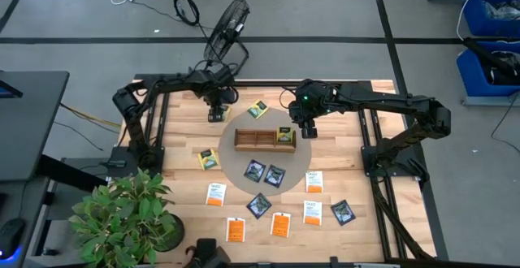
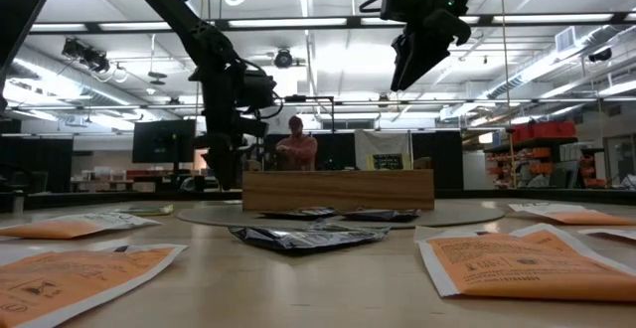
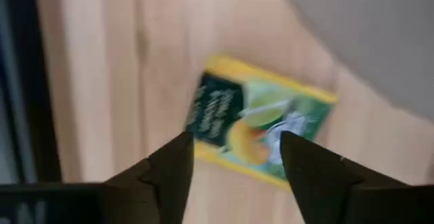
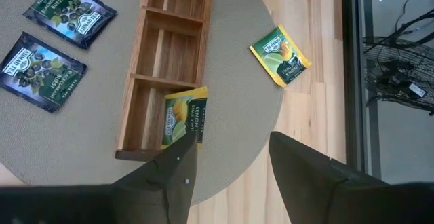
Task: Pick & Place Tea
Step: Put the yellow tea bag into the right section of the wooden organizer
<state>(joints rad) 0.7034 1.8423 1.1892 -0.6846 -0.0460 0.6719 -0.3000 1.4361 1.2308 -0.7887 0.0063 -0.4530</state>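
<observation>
A yellow-green tea packet (image 3: 261,125) (image 1: 258,108) lies flat on the bare wood at the far side of the table. My left gripper (image 3: 235,149) (image 1: 215,112) hangs open above it, pointing down, the right finger covering part of it in the left wrist view. My right gripper (image 4: 227,176) (image 1: 307,128) hovers open over the right end of the wooden tray (image 1: 264,139). Another yellow packet (image 4: 183,119) leans in the tray's right-end compartment. The tray stands on a round grey mat (image 1: 244,183).
Two dark blue packets (image 1: 255,170) (image 1: 275,175) lie on the mat, and a yellow one (image 1: 209,160) lies left of it. Several orange, white and dark packets lie along the near edge (image 1: 280,223). A potted plant (image 1: 122,219) stands at the near left corner.
</observation>
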